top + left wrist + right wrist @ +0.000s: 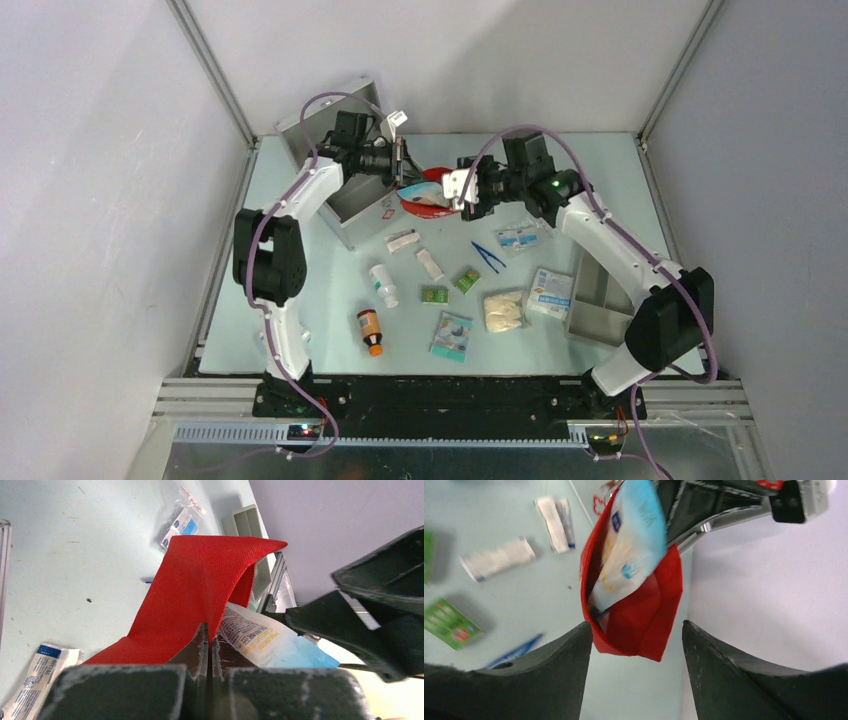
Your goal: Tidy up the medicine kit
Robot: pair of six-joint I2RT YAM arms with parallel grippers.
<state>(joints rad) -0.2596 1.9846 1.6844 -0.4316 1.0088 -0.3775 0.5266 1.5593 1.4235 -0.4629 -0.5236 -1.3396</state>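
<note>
Two grippers near medicine kit [350, 218]: left gripper [207, 632] clenched on red pouch [190, 580], kit just to its left; right gripper [636, 630] released, jaws spread before pouch.

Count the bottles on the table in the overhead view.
2. A white bottle lies in front of the medicine kit; a brown bottle with an orange cap lies just past it, toward the bottom of the view. More could be hidden inside the kit or red pouch.
</note>
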